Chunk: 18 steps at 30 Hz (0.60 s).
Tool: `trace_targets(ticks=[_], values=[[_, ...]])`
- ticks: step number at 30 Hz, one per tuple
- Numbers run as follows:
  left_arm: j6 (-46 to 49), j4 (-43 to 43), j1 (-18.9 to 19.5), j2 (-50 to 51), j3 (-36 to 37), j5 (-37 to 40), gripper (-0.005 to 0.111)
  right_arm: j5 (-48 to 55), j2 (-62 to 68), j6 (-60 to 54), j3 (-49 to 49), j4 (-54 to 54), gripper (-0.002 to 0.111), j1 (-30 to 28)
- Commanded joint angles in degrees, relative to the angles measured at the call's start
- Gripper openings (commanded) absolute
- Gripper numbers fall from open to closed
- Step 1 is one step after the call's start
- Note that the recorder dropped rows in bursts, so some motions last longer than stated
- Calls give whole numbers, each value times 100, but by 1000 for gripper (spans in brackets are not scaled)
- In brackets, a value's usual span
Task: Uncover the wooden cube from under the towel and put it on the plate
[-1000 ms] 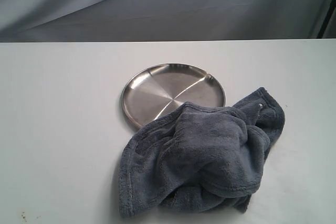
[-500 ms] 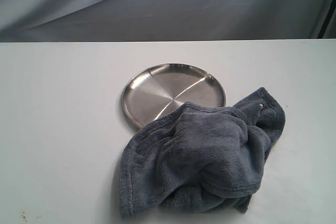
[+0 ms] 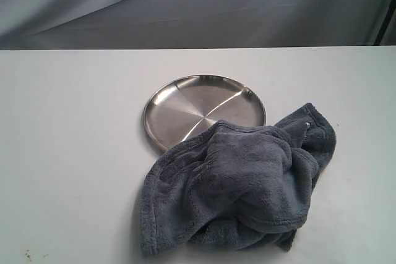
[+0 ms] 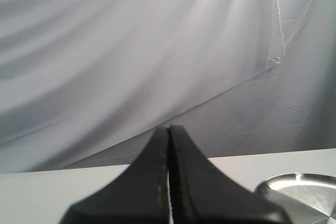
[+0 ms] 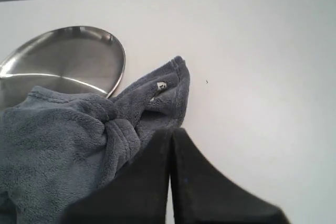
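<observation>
We took the plate (image 3: 185, 106) as our mark. It sat bare and shiny on the white table (image 3: 68, 153). The towel (image 3: 238, 187) lay bunched in a thick heap against the plate's near side in the exterior view, with a fold over the rim there. One towel corner with a small white tag (image 5: 161, 85) stuck out just beside the plate's edge.

We could not see the cube in any view, so we could not say where it lay.

The left gripper (image 4: 169, 128) had its jaws pressed together on nothing. It was raised off the table well away from the plate and faced the grey curtain (image 4: 157, 51).

The right gripper (image 5: 171, 129) was likewise closed tight and empty. Its tips showed at the towel's edge next to the tagged corner, on the side away from the plate. We could not tell whether they touched the cloth.
</observation>
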Motion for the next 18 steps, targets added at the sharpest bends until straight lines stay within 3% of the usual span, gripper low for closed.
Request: trace_targets(ticks=[1, 14, 18], values=[[-29, -4, 13, -20, 20, -53, 0, 71, 762, -150, -326, -24, 0, 0], [-29, -4, 13, -20, 20, -53, 0, 429, 3062, -1630, -1157, 754, 0, 0], [-29, -4, 13, -20, 20, -53, 0, 161, 3842, -3128, -1272, 2081, 0, 0]])
